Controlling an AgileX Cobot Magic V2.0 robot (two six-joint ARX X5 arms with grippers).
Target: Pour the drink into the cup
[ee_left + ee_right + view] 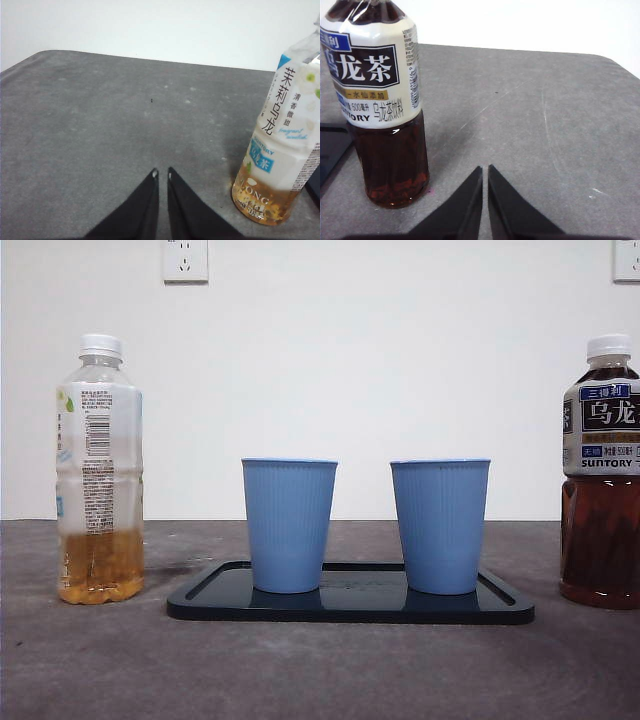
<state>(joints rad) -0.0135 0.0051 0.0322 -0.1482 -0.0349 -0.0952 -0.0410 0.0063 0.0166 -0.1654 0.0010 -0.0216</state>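
Centrally, a black tray (350, 610) lies on the grey table (320, 670) and carries two blue ribbed cups, the left cup (289, 525) and the right cup (440, 526), both upright and apart from each other.

Off the tray's left end stands the pale bottle (99, 470), upright, white cap on, with amber drink only in its lowest part. Its label shows a barcode in the front view; the left wrist view shows the characters 茉莉乌龙 and 清香微甜 on it (285, 145).

Off the tray's right end stands the dark bottle (601, 475), upright, white cap on, filled with dark brown tea up to the neck. Its label reads SUNTORY and 乌龙; the right wrist view shows 乌龙茶, 500 and 乌龙茶饮料 on it (377, 100).

Left gripper (161, 174): jaws nearly together, holding nothing, over bare table near the pale bottle.

Right gripper (485, 170): jaws nearly together, holding nothing, over bare table near the dark bottle.
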